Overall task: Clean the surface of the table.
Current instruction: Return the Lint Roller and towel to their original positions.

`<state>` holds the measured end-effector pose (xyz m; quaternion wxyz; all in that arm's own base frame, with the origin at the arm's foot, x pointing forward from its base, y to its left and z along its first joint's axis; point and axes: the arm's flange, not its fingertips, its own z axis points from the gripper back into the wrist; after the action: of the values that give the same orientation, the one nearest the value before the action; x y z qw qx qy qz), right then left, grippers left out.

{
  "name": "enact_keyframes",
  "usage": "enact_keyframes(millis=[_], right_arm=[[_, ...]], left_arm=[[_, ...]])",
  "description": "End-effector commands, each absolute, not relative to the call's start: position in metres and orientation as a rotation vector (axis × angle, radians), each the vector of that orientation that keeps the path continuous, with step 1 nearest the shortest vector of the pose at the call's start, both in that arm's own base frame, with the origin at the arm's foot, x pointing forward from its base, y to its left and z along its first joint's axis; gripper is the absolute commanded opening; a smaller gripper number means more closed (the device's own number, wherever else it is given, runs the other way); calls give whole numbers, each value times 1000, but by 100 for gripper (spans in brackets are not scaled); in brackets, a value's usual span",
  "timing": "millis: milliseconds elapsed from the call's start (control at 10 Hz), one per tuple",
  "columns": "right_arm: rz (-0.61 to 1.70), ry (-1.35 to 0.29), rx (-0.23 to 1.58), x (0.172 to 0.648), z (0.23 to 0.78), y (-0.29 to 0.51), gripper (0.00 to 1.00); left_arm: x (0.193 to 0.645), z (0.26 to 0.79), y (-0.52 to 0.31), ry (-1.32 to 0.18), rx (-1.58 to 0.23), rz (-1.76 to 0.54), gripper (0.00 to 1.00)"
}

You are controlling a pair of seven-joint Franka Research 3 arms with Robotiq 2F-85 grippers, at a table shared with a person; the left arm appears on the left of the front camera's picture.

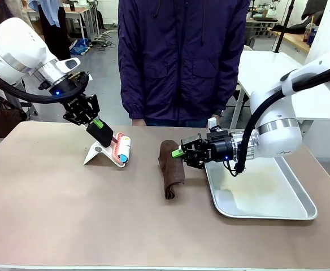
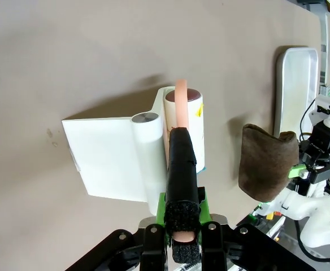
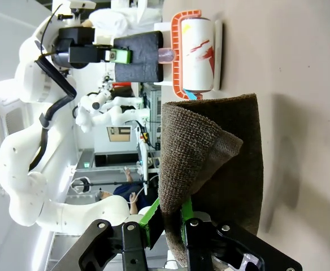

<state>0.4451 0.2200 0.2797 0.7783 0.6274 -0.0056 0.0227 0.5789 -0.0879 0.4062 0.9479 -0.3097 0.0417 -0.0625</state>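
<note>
Two tools of mine were at work over the table (image 1: 52, 197), which spread brownish-tan under everything. My left tool (image 1: 98, 127) was clamped on the black foam handle (image 2: 181, 169) of a lint roller (image 1: 121, 148), its green pads pinched tight around it. The roller's sticky drum sat against its white stand (image 2: 111, 164) on the table's left half. My right tool (image 1: 179, 152) was closed on the upper edge of a brown cloth (image 1: 171, 166), lifting that edge so the cloth curled over while its lower part hung above the table near the middle. A shiny metal tray (image 1: 278, 212) rested just to the right of the cloth. A person in a dark purple jacket (image 1: 182, 56) stood at the far side.
</note>
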Motion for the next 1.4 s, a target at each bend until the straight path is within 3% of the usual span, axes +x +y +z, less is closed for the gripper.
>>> enact_keyframes(millis=[0, 300, 400, 500, 600, 700, 1000, 1200, 1300], right_arm=[[65, -33, 1383, 450, 281, 221, 13], [63, -30, 1384, 450, 280, 221, 13], [62, -27, 1383, 450, 280, 221, 13], [62, -28, 1384, 450, 280, 221, 13], [63, -28, 1384, 450, 280, 221, 13], [65, -20, 1371, 451, 278, 222, 13], [63, 20, 1298, 450, 277, 221, 98], [62, 29, 1287, 450, 278, 221, 100], [59, 26, 1278, 450, 277, 221, 93]], left_arm=[[579, 399, -86, 120, -592, -120, 22], [579, 397, -85, 122, -604, -109, 22], [579, 397, -84, 125, -599, -106, 40], [579, 398, -84, 126, -600, -102, 80], [580, 399, -83, 123, -601, -102, 97], [580, 399, -83, 120, -599, -101, 100], [580, 400, -80, 116, -605, -100, 100], [580, 400, -79, 113, -609, -100, 100], [579, 401, -78, 112, -610, -102, 100]])
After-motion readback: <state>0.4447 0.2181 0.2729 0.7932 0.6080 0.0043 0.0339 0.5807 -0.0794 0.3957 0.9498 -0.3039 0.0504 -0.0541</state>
